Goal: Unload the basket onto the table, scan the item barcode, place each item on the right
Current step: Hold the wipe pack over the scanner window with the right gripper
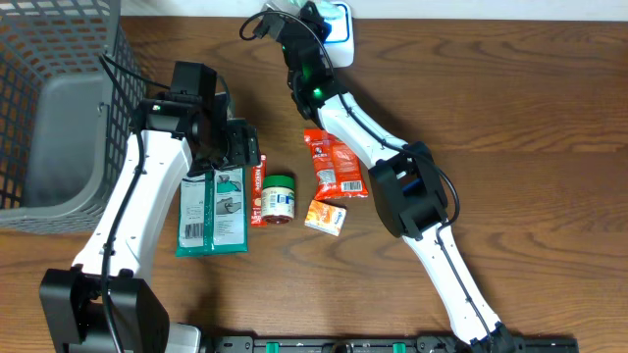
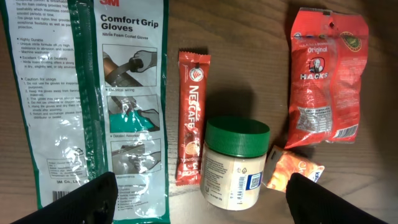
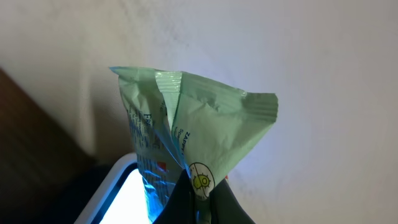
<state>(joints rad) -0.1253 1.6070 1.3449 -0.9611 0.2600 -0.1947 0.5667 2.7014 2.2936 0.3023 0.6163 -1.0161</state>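
Wood-grain tabletop [image 1: 530,147] carries everything. A grey wire basket [image 1: 20,59] fills its far-left corner, running down the left edge.

Two white-and-black arms reach in from the near edge. The left gripper [image 1: 238,149] hangs over the middle of the tabletop, its fingers [image 2: 81,199] spread wide and holding nothing. The right gripper [image 3: 200,202] is up at the far edge, clenched on the bottom of a pale green packet [image 3: 205,118]. This is the item being scanned. It stands upright and crumpled over the white scanner [image 1: 340,29], whose lit window [image 3: 124,193] glows blue-white just beside the packet's lower left side. Whether the barcode faces the window I cannot tell.

One green glove pack [image 1: 214,211], with a seam down its middle, lies flat left of centre, one half printed "Comfort Grip Gloves" [image 2: 127,93], the other [image 2: 43,93] showing small print. A red Hacks bag [image 2: 326,74] lies right of centre. Between these, a small cream jar [image 2: 235,165] with a green lid lies on its side, a barcode showing on its label. A red Nescafé stick [image 2: 193,118] lies between the jar and the glove pack, touching only the jar in the left wrist view. Smallest is an orange packet [image 2: 295,169], just beside the jar and below the Hacks bag.
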